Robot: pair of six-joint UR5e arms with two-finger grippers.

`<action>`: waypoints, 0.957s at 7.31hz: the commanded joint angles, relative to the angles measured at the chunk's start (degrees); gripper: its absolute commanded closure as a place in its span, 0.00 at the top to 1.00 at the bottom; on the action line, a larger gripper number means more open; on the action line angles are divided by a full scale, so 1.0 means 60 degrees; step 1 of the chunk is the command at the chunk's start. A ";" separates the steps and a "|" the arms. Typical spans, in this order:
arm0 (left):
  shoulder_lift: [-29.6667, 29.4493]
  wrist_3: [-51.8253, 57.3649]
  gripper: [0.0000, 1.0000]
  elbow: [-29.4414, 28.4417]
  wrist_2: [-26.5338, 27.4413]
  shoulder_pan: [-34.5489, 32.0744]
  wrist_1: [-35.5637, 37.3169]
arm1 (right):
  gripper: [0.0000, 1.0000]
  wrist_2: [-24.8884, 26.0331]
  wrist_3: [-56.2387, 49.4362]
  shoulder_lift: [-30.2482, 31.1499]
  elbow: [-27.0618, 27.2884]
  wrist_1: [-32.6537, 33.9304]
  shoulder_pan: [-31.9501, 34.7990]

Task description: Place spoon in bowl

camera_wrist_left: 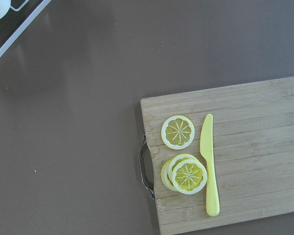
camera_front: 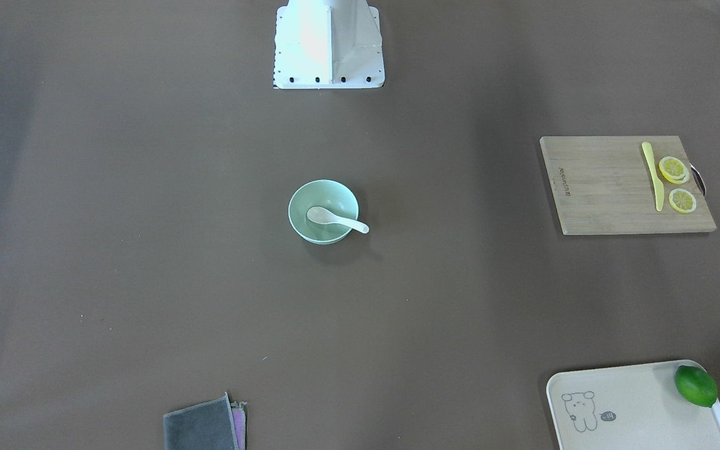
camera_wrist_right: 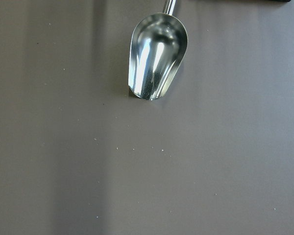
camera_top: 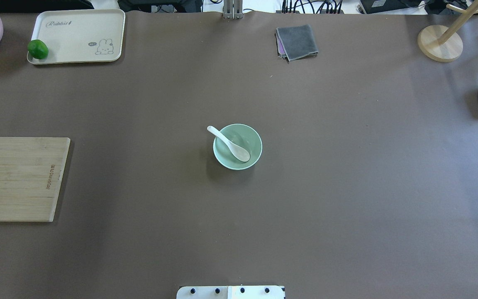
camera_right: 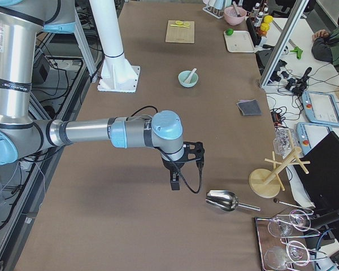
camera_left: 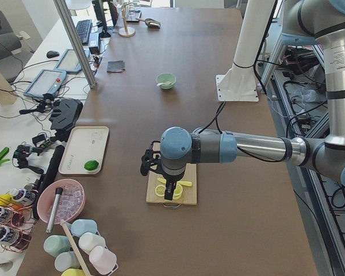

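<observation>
left claw [camera_left: 172,192] hangs far from spoon [camera_top: 227,143] in bowl [camera_top: 250,139].

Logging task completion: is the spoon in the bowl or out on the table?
In. The spoon lies with its scoop inside the bowl, its handle leaning out over the rim.

A shiny metal scoop [camera_wrist_right: 157,56] lies on the brown table [camera_wrist_right: 137,171], handle upward.

Left claw [camera_left: 172,193] hangs pointing down; right claw [camera_right: 175,184] likewise; openness of each unclear.
</observation>
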State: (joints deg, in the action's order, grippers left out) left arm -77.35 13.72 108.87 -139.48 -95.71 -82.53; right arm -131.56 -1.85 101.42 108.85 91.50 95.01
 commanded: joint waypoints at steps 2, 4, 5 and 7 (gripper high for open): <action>-0.0013 -0.0002 0.98 0.0019 0.0014 -0.0001 0.0000 | 1.00 -0.0001 0.0015 0.0000 -0.0007 -0.0001 0.0000; -0.0013 -0.0002 0.98 0.0019 0.0014 -0.0001 0.0000 | 1.00 -0.0001 0.0029 0.0000 0.0007 -0.0001 0.0000; -0.0013 -0.0002 0.98 0.0019 0.0000 -0.0001 -0.0014 | 1.00 -0.0059 0.0073 0.0000 0.0007 0.0014 -0.0015; -0.0028 -0.0002 0.98 0.0048 0.0015 -0.0001 -0.0029 | 1.00 -0.0074 0.0103 -0.0014 0.0007 0.0014 -0.0015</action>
State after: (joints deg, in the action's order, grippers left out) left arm -77.49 13.71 109.07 -139.42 -95.71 -82.63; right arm -131.93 -1.37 101.38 108.86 91.57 94.94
